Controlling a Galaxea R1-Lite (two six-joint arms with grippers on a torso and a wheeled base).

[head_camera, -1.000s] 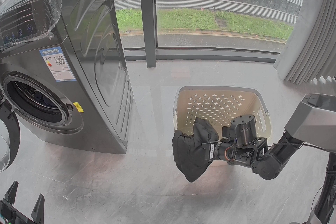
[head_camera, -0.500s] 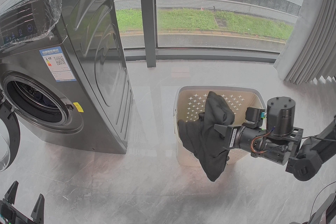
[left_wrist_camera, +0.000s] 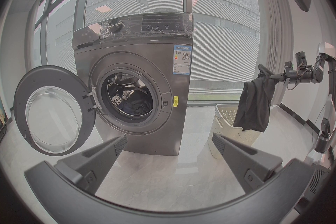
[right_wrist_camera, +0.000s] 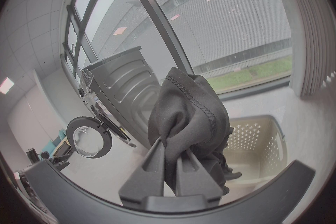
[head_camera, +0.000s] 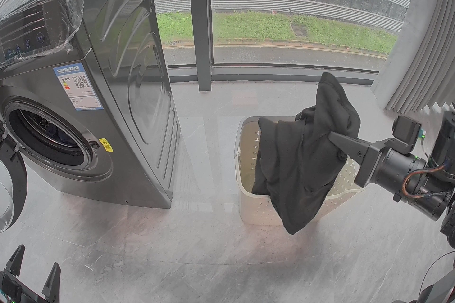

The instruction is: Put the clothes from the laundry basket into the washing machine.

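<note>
— Item one, black garment (head_camera: 298,162): location?
— Pinched at its top fold by the right gripper (head_camera: 338,140), jaws closed on the cloth. It hangs left of the gripper, over the laundry basket (head_camera: 253,209).
— Item two, left gripper (head_camera: 34,269)?
— Near left, fingers spread, holding nothing. The washing machine (head_camera: 118,81) stands left, with its door open.

The right end effector (right_wrist_camera: 172,160) pinches a black garment (right_wrist_camera: 189,119) above the laundry basket (right_wrist_camera: 260,140).
</note>
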